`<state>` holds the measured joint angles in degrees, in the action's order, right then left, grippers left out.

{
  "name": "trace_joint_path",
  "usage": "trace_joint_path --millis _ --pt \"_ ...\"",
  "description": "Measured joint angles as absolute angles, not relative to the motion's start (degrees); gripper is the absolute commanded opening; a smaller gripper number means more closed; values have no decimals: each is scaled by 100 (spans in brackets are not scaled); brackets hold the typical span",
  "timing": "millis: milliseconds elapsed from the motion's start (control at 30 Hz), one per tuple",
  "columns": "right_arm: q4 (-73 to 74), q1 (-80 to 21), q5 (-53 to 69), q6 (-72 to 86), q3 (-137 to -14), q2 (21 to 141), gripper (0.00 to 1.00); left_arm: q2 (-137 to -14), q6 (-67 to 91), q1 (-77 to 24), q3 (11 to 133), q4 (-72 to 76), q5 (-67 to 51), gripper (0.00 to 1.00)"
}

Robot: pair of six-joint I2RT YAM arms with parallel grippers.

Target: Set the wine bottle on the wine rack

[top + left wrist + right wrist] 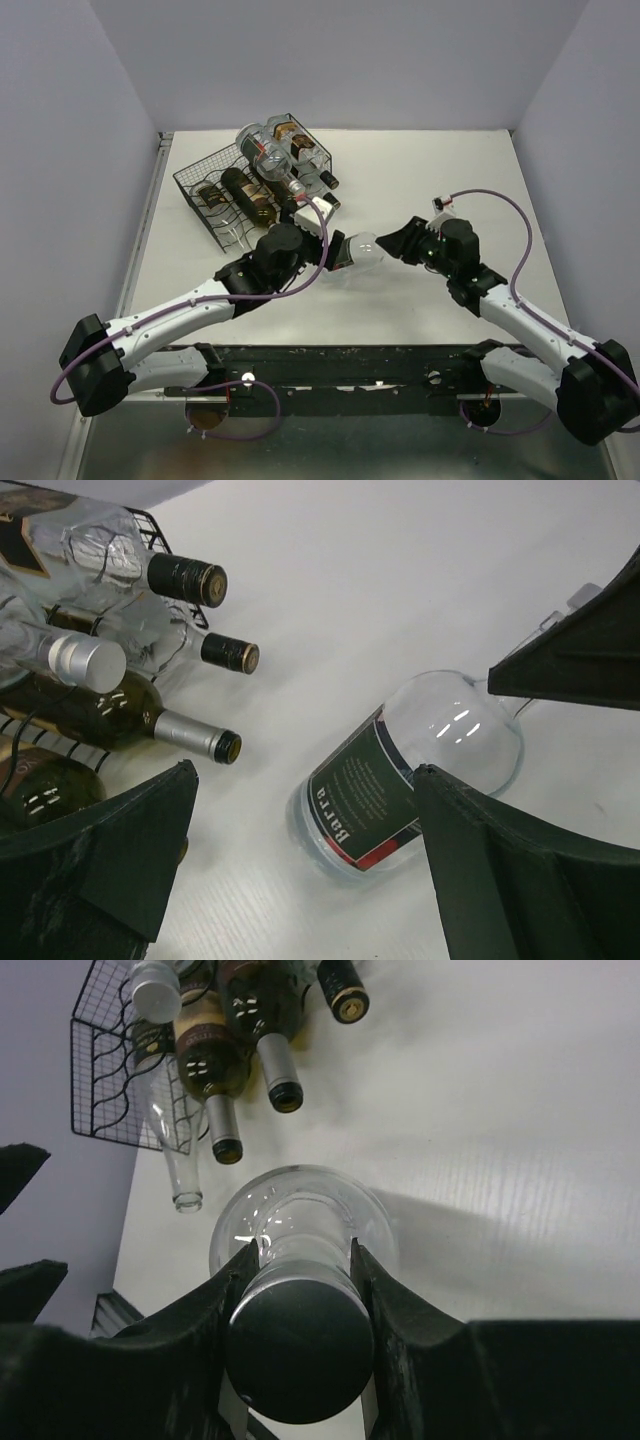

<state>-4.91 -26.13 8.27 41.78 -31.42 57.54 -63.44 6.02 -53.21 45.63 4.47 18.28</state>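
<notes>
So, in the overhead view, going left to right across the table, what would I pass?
First the wine rack → left gripper, open → clear wine bottle → right gripper, shut on that bottle's neck.

Rack (200, 186) sat far-left on the table (430, 170), stored bottles (262, 172) lying in it, necks sticking out the near-right side. Wine bottle (366, 250) was held above the table just off that side, between left gripper (305, 768) and right gripper (300, 1260).
</notes>
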Motion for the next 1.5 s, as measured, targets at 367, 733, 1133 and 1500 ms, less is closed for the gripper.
trace_joint_path --millis 367,733,1133,1500 --pt "-3350 -2613 2123 4792 -1813 6637 1 -6427 1085 -5321 4069 685 2373 99" --pt "-3889 -2950 2506 4648 -1730 7220 1 -6928 1756 -5306 3817 740 2668 99" --pt "-2832 -4281 2093 3903 -2209 7854 1 -6869 1903 -5293 3715 760 2757 99" --pt "-1201 -4923 1087 3446 -2853 8250 2 -6340 2082 -5256 3354 755 3120 99"
